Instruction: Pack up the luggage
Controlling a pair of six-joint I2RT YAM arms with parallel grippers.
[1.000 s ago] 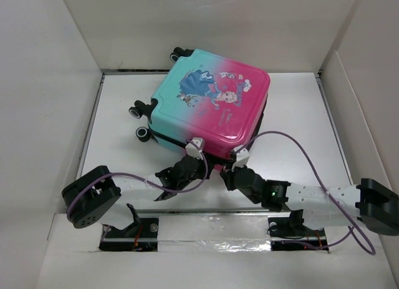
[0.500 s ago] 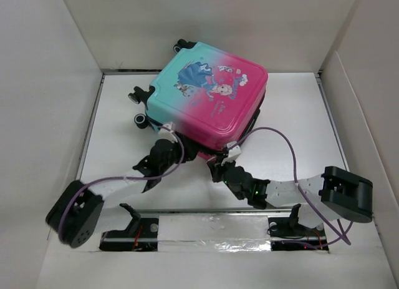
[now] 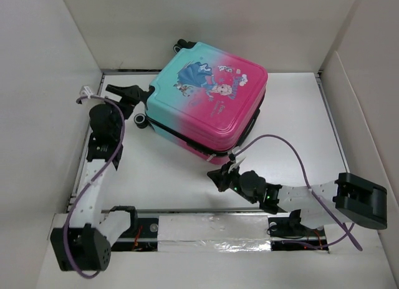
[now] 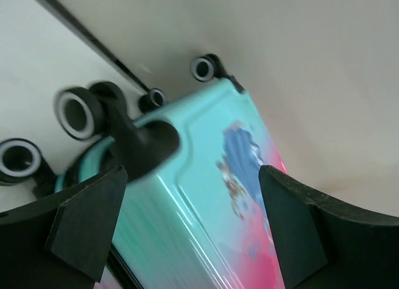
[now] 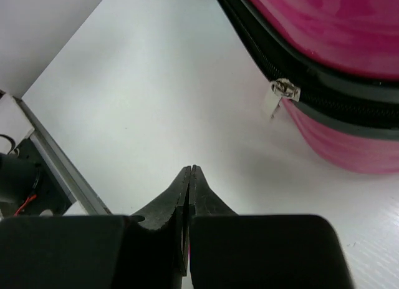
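Left gripper: spread wide, gripping nothing, up by the black wheels at the teal corner of the small hard-shell suitcase, pink-to-teal with a cartoon princess print and black trim. Right gripper: pressed tight together, nothing pinched, low over the white table, just off the pink edge. Suitcase-wise: lies flat, lid down, toward the back of the table. Also a silver zipper pull, dangling off the black zip, clear of the right fingertips.

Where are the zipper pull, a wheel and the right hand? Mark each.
zipper pull (image 5: pixel 273 103): right wrist view, its tab.
wheel (image 4: pixel 78 113): left wrist view, its hub.
right hand (image 5: pixel 189 170): right wrist view, between shut fingertips.
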